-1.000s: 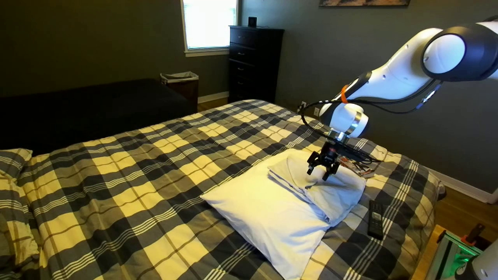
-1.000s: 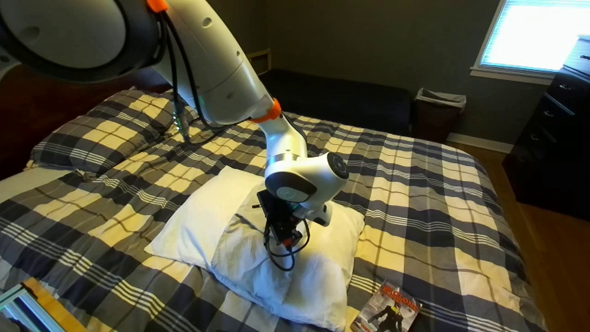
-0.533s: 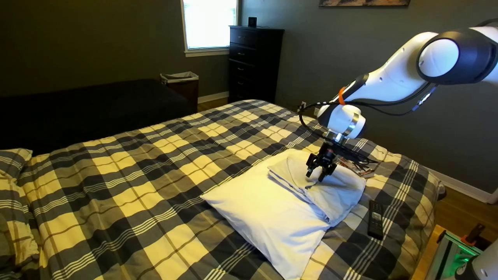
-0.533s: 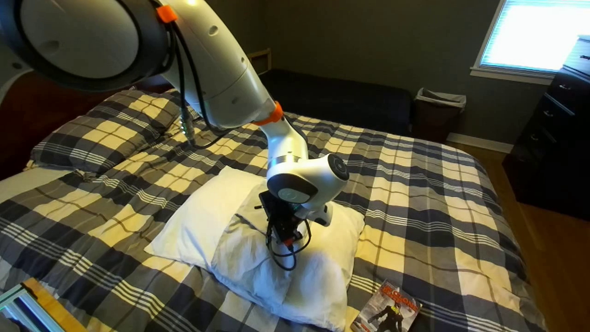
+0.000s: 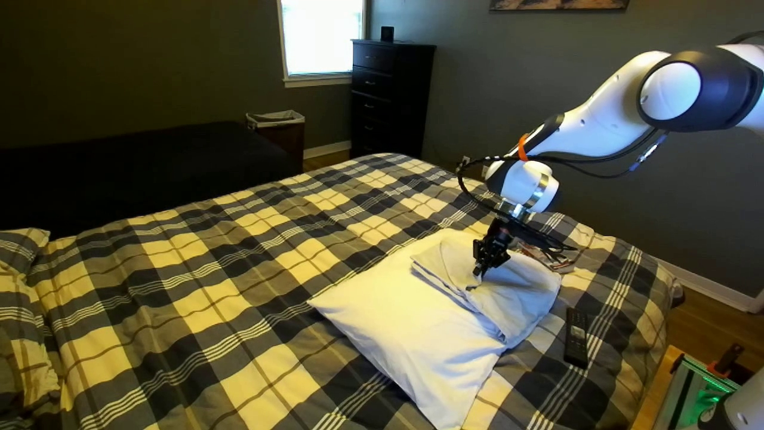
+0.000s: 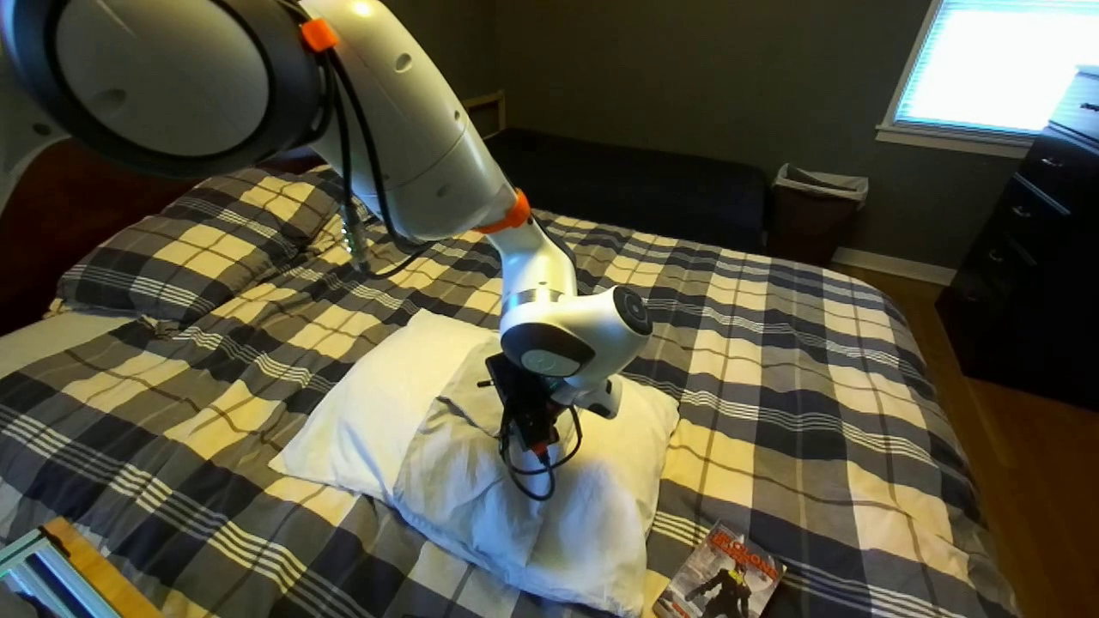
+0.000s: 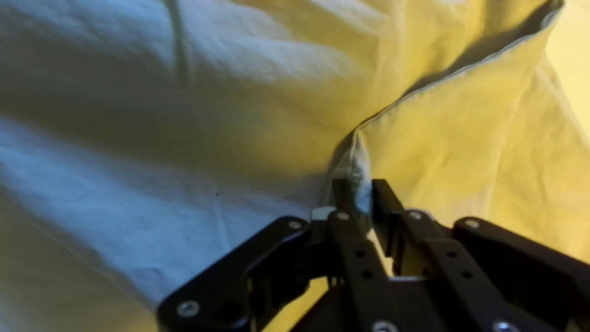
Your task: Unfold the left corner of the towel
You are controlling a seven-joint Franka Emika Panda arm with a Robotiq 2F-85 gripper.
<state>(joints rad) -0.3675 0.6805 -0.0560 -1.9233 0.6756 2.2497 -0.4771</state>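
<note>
The white towel [image 5: 400, 325] lies on the bed with a smaller layer [image 5: 513, 304] doubled over it. In the wrist view the folded layer's edge runs down to a pointed tip, the left corner [image 7: 362, 159]. My gripper [image 7: 361, 196] is shut on this tip, the cloth filling the narrow gap between the dark fingers [image 7: 383, 196]. Seen in an exterior view, the gripper [image 5: 479, 272] points down at the doubled layer, right at its surface. The towel [image 6: 369, 416] also shows in an exterior view where the wrist hides the fingertips.
The plaid bedspread [image 5: 209, 269] surrounds the towel. A black remote control [image 5: 576, 337] lies beside it, and a magazine [image 6: 725, 579] is near its edge. Plaid pillows [image 6: 215, 240] rest toward the headboard. A dark dresser [image 5: 388, 95] stands beyond the bed.
The gripper has gone from open to shut, with the cloth tip now between its fingers. It has moved slightly downward. The towel looks unmoved.
</note>
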